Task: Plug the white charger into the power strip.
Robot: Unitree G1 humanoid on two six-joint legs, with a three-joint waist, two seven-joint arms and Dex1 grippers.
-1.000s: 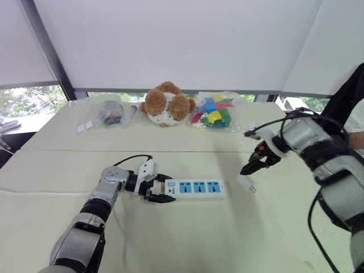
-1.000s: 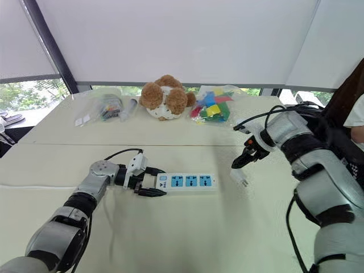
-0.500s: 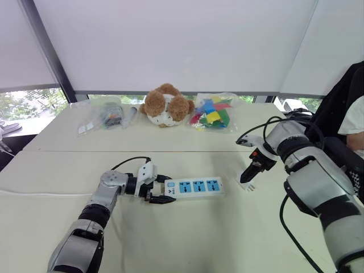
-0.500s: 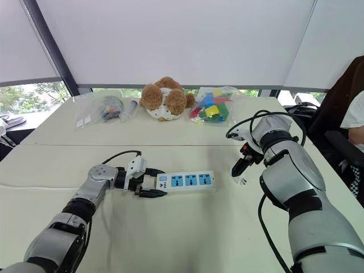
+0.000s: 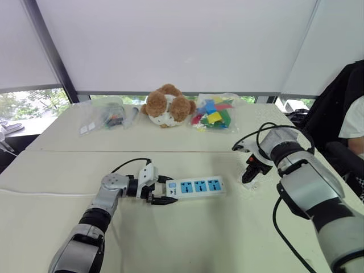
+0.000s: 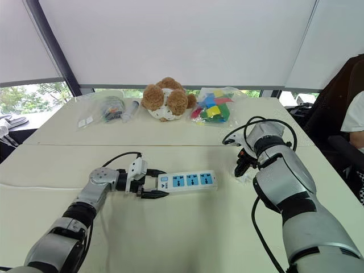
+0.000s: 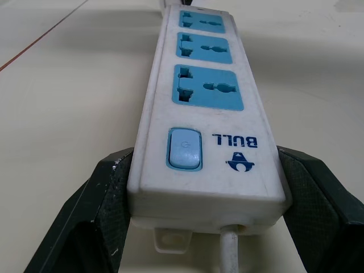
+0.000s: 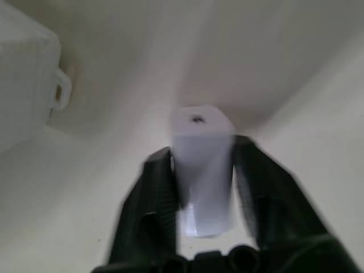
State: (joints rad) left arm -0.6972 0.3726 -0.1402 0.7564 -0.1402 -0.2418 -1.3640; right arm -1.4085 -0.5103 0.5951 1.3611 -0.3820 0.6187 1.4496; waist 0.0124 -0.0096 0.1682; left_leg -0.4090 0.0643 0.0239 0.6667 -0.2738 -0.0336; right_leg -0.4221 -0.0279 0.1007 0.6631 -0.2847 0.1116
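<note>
Left claw (image 5: 161,192) clamps the switch end of the power strip (image 5: 196,186), one finger on each side. Right claw (image 8: 202,151) closed on white charger (image 8: 202,176), down at desk (image 5: 187,239), right of strip.

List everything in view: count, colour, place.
power strip: 1, white with blue sockets, table middle
white charger: 1, white, right of strip
plush bear: 1, brown and white, far side
bag of blocks: 1, multicoloured, right of bear
bag of dark items: 1, clear, left of bear
table: 1, cream, under everything
person: 1, white sleeve, far right
left gripper: 1, black, jaws clamp strip's switch end
right gripper: 1, black, jaws on charger
</note>
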